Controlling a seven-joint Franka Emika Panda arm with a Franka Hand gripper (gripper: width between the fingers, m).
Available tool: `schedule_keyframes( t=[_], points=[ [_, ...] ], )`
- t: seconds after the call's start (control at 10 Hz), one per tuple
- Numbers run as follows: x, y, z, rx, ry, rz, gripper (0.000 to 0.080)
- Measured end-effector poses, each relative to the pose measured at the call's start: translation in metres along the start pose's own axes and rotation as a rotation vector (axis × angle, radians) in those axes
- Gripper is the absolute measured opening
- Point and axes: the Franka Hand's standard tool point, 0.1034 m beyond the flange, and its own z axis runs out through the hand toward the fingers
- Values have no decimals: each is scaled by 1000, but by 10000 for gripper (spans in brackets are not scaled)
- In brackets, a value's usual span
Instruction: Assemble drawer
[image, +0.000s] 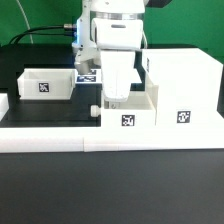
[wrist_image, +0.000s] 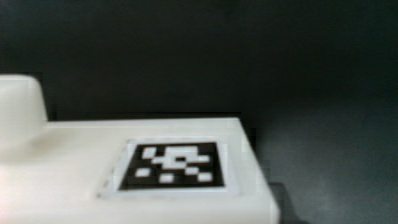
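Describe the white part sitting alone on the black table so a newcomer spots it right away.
Find the robot arm in the middle of the black table, then look to the exterior view's left. There sits a low open-topped white box with one marker tag on its front. Unlike the tall white case and the smaller box beside it, it stands alone.

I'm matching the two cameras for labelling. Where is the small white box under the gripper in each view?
Exterior view: small white box at centre, directly below the gripper.
Wrist view: probably the white tagged surface, against the dark table; not certain.
Shared landmark: the dark table.
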Motion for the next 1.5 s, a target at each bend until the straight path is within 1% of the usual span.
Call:
schedule_keyframes(
  t=[0.1,0.7,0.8,1.2,1.5],
  points=[
    [1,0,-1,6,-11,-10,42],
    [-1,0,-1,5,-23,7,42],
    [-2,0,-1,21,-27,9,42],
    [0,0,-1,21,-30,-1,42],
    [-2,0,-1,21,-30,2,42]
  ],
)
